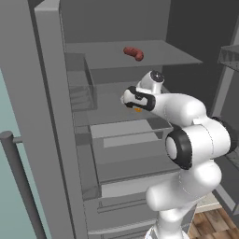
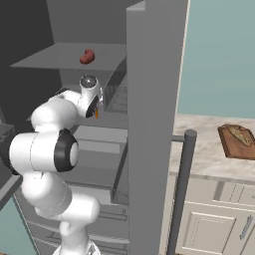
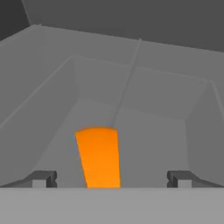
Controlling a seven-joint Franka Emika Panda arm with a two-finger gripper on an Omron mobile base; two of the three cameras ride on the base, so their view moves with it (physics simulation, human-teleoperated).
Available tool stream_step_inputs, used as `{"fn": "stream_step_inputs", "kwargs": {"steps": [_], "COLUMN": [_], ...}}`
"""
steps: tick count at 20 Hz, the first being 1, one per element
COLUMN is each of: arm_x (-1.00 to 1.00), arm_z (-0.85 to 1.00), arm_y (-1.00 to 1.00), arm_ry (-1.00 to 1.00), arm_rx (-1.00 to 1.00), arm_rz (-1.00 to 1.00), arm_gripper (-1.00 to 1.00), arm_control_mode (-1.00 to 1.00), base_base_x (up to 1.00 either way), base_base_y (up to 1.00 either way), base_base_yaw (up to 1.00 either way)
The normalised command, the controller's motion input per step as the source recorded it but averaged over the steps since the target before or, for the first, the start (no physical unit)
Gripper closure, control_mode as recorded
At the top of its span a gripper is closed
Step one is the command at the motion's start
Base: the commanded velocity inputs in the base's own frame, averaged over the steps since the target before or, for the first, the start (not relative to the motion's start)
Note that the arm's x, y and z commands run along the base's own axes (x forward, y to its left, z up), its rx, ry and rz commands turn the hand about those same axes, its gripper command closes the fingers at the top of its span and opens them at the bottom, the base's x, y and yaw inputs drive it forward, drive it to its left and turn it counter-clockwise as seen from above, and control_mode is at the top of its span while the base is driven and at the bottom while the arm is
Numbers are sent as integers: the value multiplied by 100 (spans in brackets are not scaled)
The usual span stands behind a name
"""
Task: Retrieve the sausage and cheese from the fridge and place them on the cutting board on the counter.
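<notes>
A: Grey kitchen, teal wall, and the fridge (image 1: 51,140) stands with its doors thrown open, shelves and clear bins on show.

B: Up on the top shelf (image 1: 154,55) lies the sausage (image 1: 133,52), reddish-brown, alone, well above the arm.

A: From the right side you see it too, sausage (image 2: 87,56) near the shelf's front edge.

B: And the arm is reaching into the level below. The claw (image 3: 111,178) is spread wide, one fingertip (image 3: 43,178) left, the other far off right, nothing between them gripped.

A: Straight ahead of it, the cheese (image 3: 99,156). Bright orange, sitting on the clear shelf above a bin, between the tips but closer to the left one.

B: Is it touching either finger?

A: Looks like clear space on both sides, though its near end runs under the bottom of the hand view, so I can't say for sure.

B: From the base cameras just a sliver of orange (image 1: 137,110) peeks out under the wrist.

A: Now off to the right, past the open door, the bench (image 2: 199,149), pale and marbled over cream cabinets.

B: And the board (image 2: 238,142) lies on it, brown, with something tan on top of it. Too small to make out.

A: The board is well apart from the fridge.
</notes>
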Motion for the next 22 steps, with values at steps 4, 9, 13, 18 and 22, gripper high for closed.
{"fn": "stream_step_inputs", "kwargs": {"steps": [4, 9, 13, 18, 22], "arm_x": [53, 23, -1, -12, -6], "arm_z": [0, -13, -25, -21, -14], "arm_y": [0, 0, 0, 0, 0], "arm_ry": [0, 2, 5, 3, 0], "arm_rx": [0, 0, 0, 0, 0], "arm_rz": [0, 0, 0, 0, 0], "arm_gripper": [-100, -100, -100, -100, -100], "arm_control_mode": [-100, -100, -100, -100, -100], "base_base_x": [0, 0, 0, 0, 0], "base_base_y": [0, 0, 0, 0, 0], "base_base_yaw": [0, 0, 0, 0, 0]}}
